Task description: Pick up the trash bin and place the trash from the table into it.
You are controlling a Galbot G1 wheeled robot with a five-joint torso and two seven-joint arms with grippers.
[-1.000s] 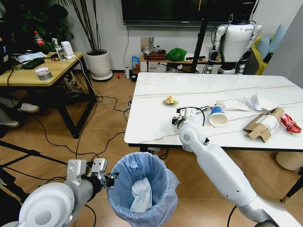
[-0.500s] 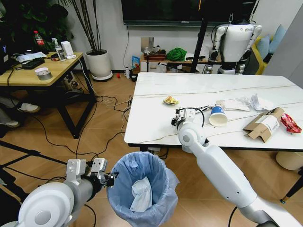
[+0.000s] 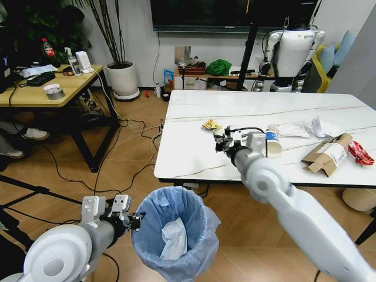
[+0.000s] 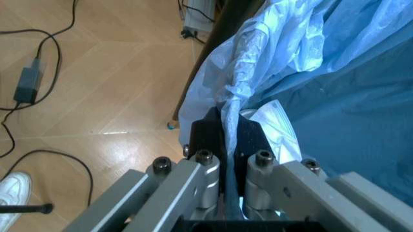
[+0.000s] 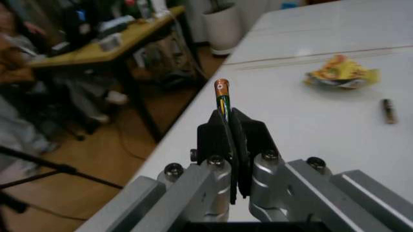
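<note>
The trash bin (image 3: pixel 173 235), lined with a crinkled blue bag (image 4: pixel 335 72), hangs before the table (image 3: pixel 194 153). My left gripper (image 3: pixel 134 222) is shut on its rim, the bag pinched between its fingers (image 4: pixel 210 137). A white tissue lies inside. My right gripper (image 3: pixel 220 143) hovers over the table's near left part, shut on a small green-and-orange battery (image 5: pixel 222 96). Trash on the table: a yellow scrap (image 3: pixel 211 124), a second battery (image 5: pixel 387 111), a blue-banded paper cup (image 3: pixel 272 144), clear wrappers (image 3: pixel 291 129), a cardboard box (image 3: pixel 326 154) and a red wrapper (image 3: pixel 359 154).
A wooden desk (image 3: pixel 35 91) with clutter stands to the left, and cables (image 3: pixel 135 170) trail over the floor between it and the table. A potted plant (image 3: pixel 123 79) and another robot (image 3: pixel 292 53) stand by the far wall.
My right arm has risen and swung, lifting the gripper well off the tabletop with the battery in it. The left gripper and the bin have stayed put.
</note>
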